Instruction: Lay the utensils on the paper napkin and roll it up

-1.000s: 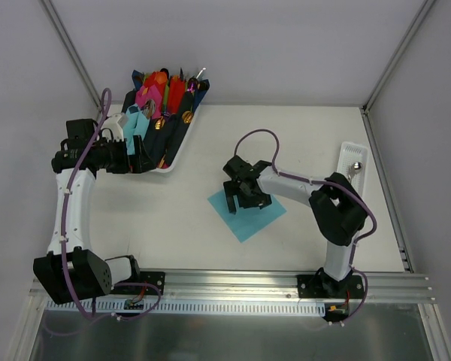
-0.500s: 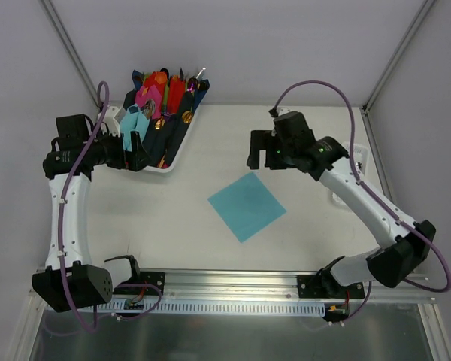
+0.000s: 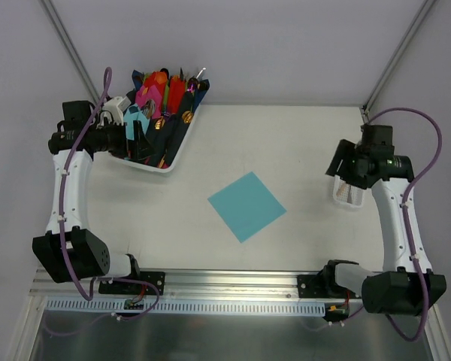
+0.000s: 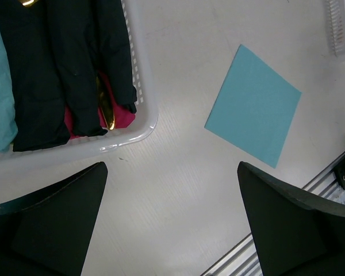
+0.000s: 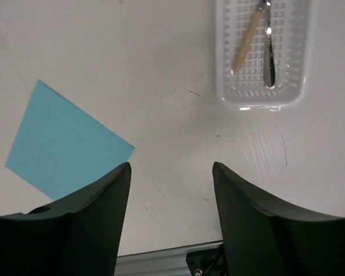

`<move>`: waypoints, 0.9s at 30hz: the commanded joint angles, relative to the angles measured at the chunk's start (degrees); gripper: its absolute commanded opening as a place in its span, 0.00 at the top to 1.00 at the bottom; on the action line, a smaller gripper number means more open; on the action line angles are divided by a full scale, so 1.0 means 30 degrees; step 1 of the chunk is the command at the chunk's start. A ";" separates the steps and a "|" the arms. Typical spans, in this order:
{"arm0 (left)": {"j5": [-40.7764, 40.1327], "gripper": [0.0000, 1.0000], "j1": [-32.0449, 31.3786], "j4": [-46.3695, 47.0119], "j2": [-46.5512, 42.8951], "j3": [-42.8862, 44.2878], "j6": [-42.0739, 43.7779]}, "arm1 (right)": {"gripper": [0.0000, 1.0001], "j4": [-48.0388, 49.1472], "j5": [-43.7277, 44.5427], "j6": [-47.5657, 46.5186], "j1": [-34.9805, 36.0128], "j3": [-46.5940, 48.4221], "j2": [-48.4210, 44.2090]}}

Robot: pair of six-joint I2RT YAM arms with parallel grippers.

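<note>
Right arm has swung off the napkin (image 3: 246,205) to its right. The right gripper (image 5: 171,168) gapes empty, utensils (image 5: 268,57) ahead and to the right, handles running straight away. The left gripper (image 4: 172,172), wide too, sits farther off.

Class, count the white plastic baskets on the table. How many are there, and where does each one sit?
2. The large white basket is at far left, full of napkin bundles. The small white basket is at far right, partly under the right arm. No others appear hidden.
</note>
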 commanded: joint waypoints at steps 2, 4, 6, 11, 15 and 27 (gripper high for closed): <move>0.1515 0.01 0.0105 0.0049 -0.0225 -0.0161 -0.0025 | 0.46 -0.0793 -0.0719 -0.0717 -0.2950 -0.0149 0.1504; 0.1545 0.01 0.0105 -0.0010 -0.0313 -0.0278 0.0004 | 0.56 -0.0617 -0.0577 -0.1532 -0.4182 0.0144 0.2387; 0.1575 0.01 0.0105 0.0019 -0.0372 -0.0337 0.0121 | 0.62 -0.0412 -0.0487 -0.1945 -0.5350 0.0729 0.4055; 0.1516 0.01 0.0105 -0.0010 -0.0431 -0.0396 0.0736 | 0.66 -0.0147 -0.0720 -0.2738 -0.7142 0.1989 0.7747; 0.1691 0.01 0.0105 -0.0010 -0.0051 -0.0571 0.1030 | 0.67 0.0234 -0.0663 -0.2330 -0.7496 0.3859 1.0759; 0.1839 0.01 0.0134 -0.0010 0.1121 -0.0953 0.1265 | 0.71 0.1435 -0.0399 -0.2680 -0.7438 0.5476 1.4724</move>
